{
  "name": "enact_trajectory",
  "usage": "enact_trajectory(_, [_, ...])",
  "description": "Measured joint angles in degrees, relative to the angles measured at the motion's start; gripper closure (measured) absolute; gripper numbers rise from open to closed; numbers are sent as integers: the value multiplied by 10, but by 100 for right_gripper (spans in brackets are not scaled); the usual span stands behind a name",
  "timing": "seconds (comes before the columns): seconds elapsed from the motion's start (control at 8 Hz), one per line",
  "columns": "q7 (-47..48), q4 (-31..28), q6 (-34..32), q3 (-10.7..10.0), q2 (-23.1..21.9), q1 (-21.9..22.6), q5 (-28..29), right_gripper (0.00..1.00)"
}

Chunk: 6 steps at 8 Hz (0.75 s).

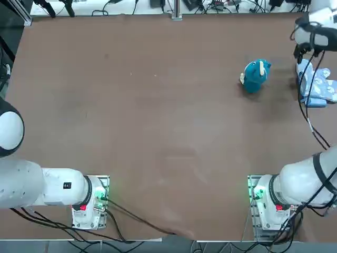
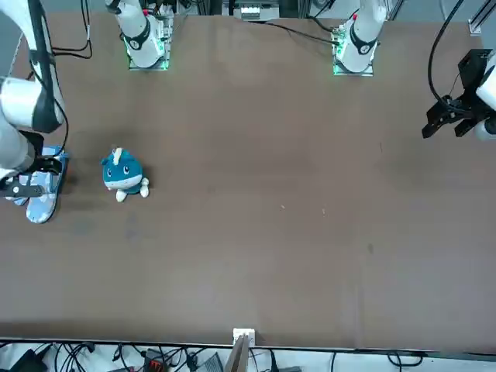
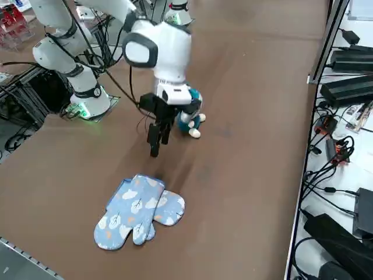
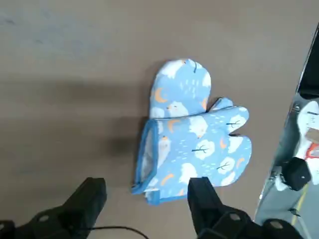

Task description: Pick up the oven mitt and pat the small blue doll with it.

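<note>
The oven mitt (image 3: pixel 140 213) is light blue with a small white and orange print. It lies flat near the table's right edge, and the top view shows the oven mitt (image 1: pixel 317 87) partly under my arm's cables. My right gripper (image 3: pixel 155 143) hangs open well above the table by the mitt's cuff end, with nothing between its fingers. In the wrist view the right gripper (image 4: pixel 147 191) stands close to the cuff of the oven mitt (image 4: pixel 194 149). The small blue doll (image 1: pixel 256 75) sits upright a little to the left of the mitt. The side view has the doll (image 3: pixel 192 114) partly behind my wrist.
Black power units and cables (image 3: pixel 349 58) lie beyond the table's far edge, away from the mitt. My right arm's base (image 1: pixel 268 200) is at the near edge. The brown table (image 1: pixel 158 132) stretches bare to the left of the doll.
</note>
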Motion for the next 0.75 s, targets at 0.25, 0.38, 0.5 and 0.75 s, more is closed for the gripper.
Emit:
enact_trajectory(0.25, [105,-34,52,0,33,-18,-108,3])
enact_trajectory(0.38, [159,-41,65,0,48,-20,-157,4])
enact_trajectory(0.5, [210,-45,75,0,62,-22,-201,5])
enact_trajectory(0.75, [304,-46,84,1,87,-23,-289,6])
